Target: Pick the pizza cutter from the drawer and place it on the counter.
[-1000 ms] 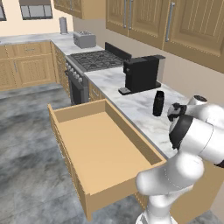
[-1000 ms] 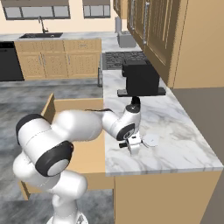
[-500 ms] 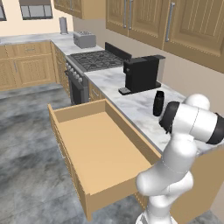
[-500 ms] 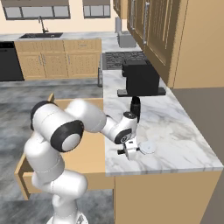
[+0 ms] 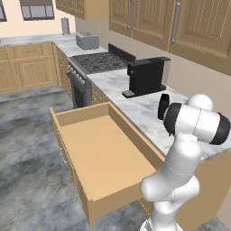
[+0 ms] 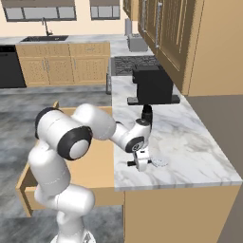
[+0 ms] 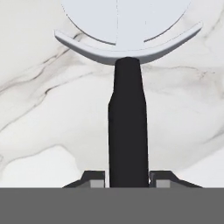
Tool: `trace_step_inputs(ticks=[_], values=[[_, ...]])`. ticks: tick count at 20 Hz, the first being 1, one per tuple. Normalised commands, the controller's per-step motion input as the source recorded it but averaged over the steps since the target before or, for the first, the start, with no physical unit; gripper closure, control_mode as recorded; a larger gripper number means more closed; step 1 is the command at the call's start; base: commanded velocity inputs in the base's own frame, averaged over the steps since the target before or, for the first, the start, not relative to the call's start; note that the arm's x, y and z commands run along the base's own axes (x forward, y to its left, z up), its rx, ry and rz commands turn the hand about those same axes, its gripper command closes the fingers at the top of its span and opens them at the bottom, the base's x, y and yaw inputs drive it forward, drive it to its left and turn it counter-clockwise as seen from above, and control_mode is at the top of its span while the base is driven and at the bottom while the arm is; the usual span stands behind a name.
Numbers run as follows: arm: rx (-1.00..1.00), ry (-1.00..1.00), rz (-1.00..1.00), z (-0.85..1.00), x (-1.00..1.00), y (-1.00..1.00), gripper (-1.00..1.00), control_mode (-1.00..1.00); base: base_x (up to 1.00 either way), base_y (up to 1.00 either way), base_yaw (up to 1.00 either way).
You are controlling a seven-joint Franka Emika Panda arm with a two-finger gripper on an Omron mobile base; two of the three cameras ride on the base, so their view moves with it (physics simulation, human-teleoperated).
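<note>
Pizza cutter pinched low over the marble bench.

The two dark fingers (image 7: pixel 127 178) were pressed on the short black stick handle of the small pizza cutter (image 7: pixel 127 127) – one finger on each side. Its silvery round wheel lay just over the white-and-grey marble bench (image 7: pixel 43 109), and I could not tell if it touched. From the right base view, the fingers (image 6: pixel 141 163) pointed down near the front edge of the bench (image 6: pixel 190 142), with the wheel (image 6: pixel 159 162) just beside them. An upright black bottle (image 6: pixel 147 114) stood near – behind the arm. The wide light-wood drawer (image 5: pixel 99 153) stood pulled open, its tan inside bare.
</note>
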Motion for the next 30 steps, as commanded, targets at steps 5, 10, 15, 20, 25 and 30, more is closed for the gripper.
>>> trace_step_inputs(ticks=[5,10,15,20,25,30], values=[[0.03,-0.11,0.00,0.11,-0.54,-0.01,-1.00,-1.00,0.00,0.00,0.00],[0.01,-0.18,0.00,0.53,-0.42,0.02,-1.00,-1.00,0.00,0.00,0.00],[0.00,-0.15,0.00,0.81,-0.02,0.38,-1.00,-1.00,0.00,0.00,0.00],[-0.07,-0.18,0.13,1.00,-0.40,0.64,-1.00,-1.00,0.00,0.00,0.00],[-0.25,-0.20,0.15,0.55,-0.76,0.98,-1.00,-1.00,0.00,0.00,0.00],[-0.38,-0.11,0.16,0.06,-0.57,1.00,-1.00,-1.00,0.00,0.00,0.00]])
